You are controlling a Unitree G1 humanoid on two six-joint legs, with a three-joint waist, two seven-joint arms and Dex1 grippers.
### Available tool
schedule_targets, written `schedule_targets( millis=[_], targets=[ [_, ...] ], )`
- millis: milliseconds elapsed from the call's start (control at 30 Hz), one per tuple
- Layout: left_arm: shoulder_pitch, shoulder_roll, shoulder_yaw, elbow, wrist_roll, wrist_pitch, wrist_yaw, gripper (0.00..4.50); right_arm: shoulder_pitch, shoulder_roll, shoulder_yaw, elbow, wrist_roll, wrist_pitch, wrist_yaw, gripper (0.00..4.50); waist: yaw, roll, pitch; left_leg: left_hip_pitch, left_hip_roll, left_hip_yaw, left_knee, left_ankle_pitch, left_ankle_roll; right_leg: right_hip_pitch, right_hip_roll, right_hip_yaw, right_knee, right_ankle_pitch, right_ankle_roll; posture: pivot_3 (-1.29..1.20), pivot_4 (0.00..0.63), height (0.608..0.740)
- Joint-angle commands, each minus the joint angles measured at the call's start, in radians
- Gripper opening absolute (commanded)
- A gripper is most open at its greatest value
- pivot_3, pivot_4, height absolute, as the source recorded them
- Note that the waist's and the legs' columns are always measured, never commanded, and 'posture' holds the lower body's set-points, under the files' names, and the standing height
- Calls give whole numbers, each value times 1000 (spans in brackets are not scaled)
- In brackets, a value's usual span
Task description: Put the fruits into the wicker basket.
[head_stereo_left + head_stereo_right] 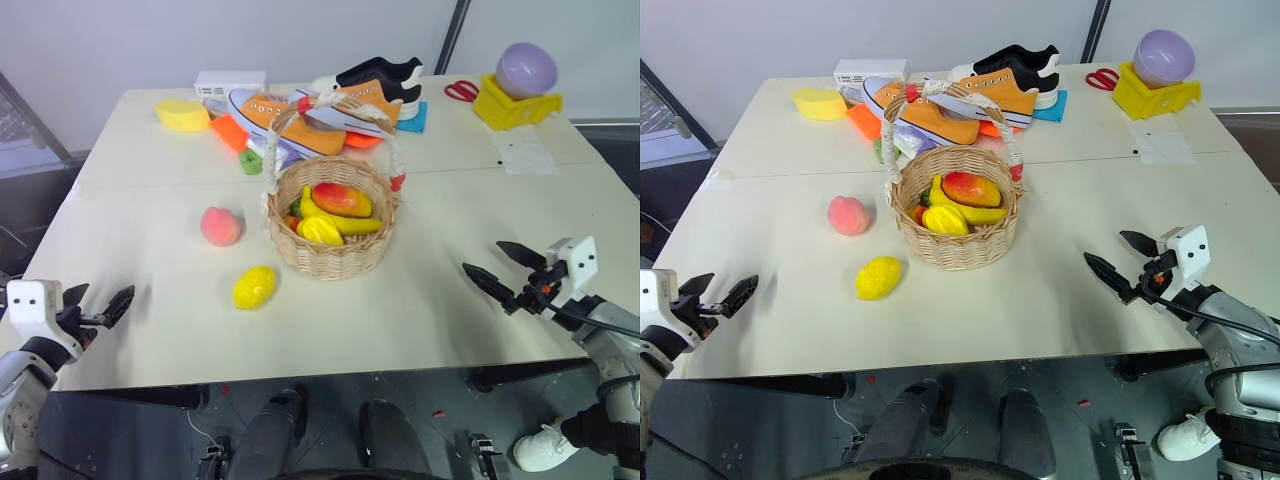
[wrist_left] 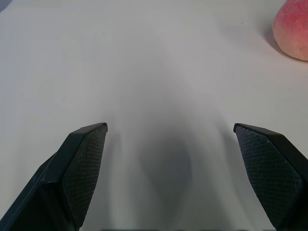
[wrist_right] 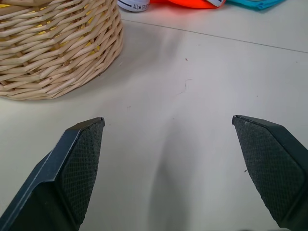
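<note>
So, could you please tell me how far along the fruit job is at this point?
Partly done: the red-orange mango, the yellow banana and another yellow fruit already lie in the round tan wicker basket. Nothing is in hand; the left gripper and right gripper are both open and empty near the table's front edge. Left: the pink-red round peach and the yellow oval lemon, both on the table.

peach (image 1: 221, 226) and lemon (image 1: 254, 287) left of basket (image 1: 335, 255)
</note>
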Motion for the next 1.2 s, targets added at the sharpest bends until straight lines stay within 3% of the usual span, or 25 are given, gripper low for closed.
schedule_targets(
  millis=[33, 400, 533, 700, 900, 1200],
  targets=[
    [-2, 29, 24, -34, 3, -15, -8, 4500, -4, -3, -13, -47, 16, -5, 1, 4432, 0, 0, 0, 0, 0, 0, 0, 0, 0, 0, 0, 0, 0, 0, 0, 0, 150, 740],
    [-110, 48, -34, -77, -60, 64, -38, 4500, -11, -37, -3, -201, 70, 73, 6, 4432, 3, 0, 0, 0, 0, 0, 0, 0, 0, -1, 0, 0, 0, 0, 0, 0, 150, 740],
    [-206, 73, -129, -143, -75, 165, -38, 4500, -9, -97, 7, -355, 207, 231, 35, 4432, 2, 0, 0, -1, 0, 0, 0, 0, 0, -1, 0, -1, 0, 0, 0, 0, 150, 740],
    [-394, 89, -327, -139, 24, 224, 1, 4500, -95, -167, 53, -536, 380, 384, 16, 4432, 1, -1, 0, -2, 0, 0, 1, 0, 0, 0, 0, -1, 0, 0, 0, 0, 150, 740],
    [-597, 67, -490, -52, 151, 292, 71, 4500, -203, -142, 192, -630, 385, 413, -31, 4432, 2, -4, 1, -3, 0, 1, 2, 0, 0, -1, -1, -2, 0, 1, 1, 0, 150, 740],
    [-717, 44, -502, 1, 174, 489, 131, 4500, -208, -126, 255, -657, 359, 398, -43, 4432, 2, -6, 2, -3, 0, 1, 3, 0, 1, -1, 0, -4, 0, 2, 3, 0, 150, 740]
  ],
)
